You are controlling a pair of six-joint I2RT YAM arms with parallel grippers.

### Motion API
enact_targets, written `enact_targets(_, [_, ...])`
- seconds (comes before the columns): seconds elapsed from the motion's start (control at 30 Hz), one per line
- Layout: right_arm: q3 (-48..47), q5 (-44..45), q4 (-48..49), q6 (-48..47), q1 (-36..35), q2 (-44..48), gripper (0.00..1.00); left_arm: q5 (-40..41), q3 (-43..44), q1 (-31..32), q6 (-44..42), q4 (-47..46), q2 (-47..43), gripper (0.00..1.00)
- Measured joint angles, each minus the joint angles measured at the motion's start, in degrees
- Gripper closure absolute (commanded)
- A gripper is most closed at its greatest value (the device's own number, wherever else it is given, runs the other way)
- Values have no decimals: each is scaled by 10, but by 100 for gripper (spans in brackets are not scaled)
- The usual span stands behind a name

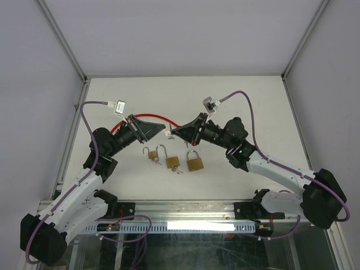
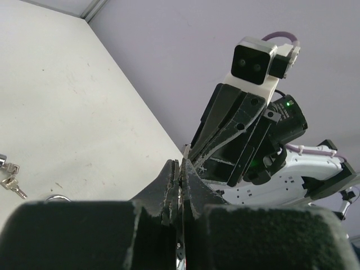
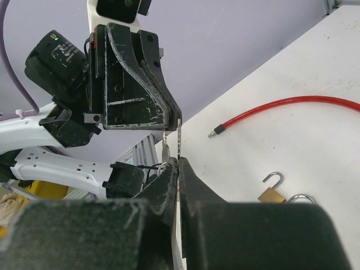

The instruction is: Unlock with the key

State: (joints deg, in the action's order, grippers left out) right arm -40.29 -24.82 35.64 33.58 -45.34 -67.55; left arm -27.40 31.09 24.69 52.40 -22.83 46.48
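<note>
Bright, even, diffuse overhead light; tabletop (image 1: 169,95) near-white, shadows faint. Rail (image 1: 197,226) at near edge blown out. Wrist views: left pincer (image 2: 181,169) and right pincer (image 3: 177,163) bases dark, blurred; tips sharp.

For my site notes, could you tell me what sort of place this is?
Probably a robotics lab test cell: a white table boxed in by aluminium posts and plain walls, with padlocks laid out before two arms.

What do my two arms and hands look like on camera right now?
White links and black joints on left arm and right arm. Black, scuffed, wedge-shaped left hand and right hand. Purple cables run to white wrist cameras. A green light on the right wrist.
</note>
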Motion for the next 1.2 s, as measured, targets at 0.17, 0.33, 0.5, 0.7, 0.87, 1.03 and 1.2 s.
enact_targets(0.17, [7, 20, 0, 13, -8, 3, 100, 7, -5, 0, 23, -8, 6, 100])
enact_targets(0.33, [8, 63, -19, 32, -12, 6, 72, 21, -8, 0, 27, -7, 8, 100])
enact_targets(0.5, [12, 103, -78, 13, -12, 46, 55, 33, -9, -4, 20, -2, 11, 100])
enact_targets(0.7, [7, 77, -104, -20, -12, 60, 49, 26, -8, -4, 2, 3, 28, 100])
enact_targets(0.87, [-16, 41, -102, -28, -17, 21, 46, 13, -5, -4, -4, 6, 37, 100])
enact_targets(1.03, [-33, 33, -84, -31, -18, -12, 47, 0, 3, -4, -3, 5, 37, 100])
enact_targets(1.2, [-51, 20, -71, -31, -18, -37, 52, -3, 9, -4, -3, 5, 37, 100])
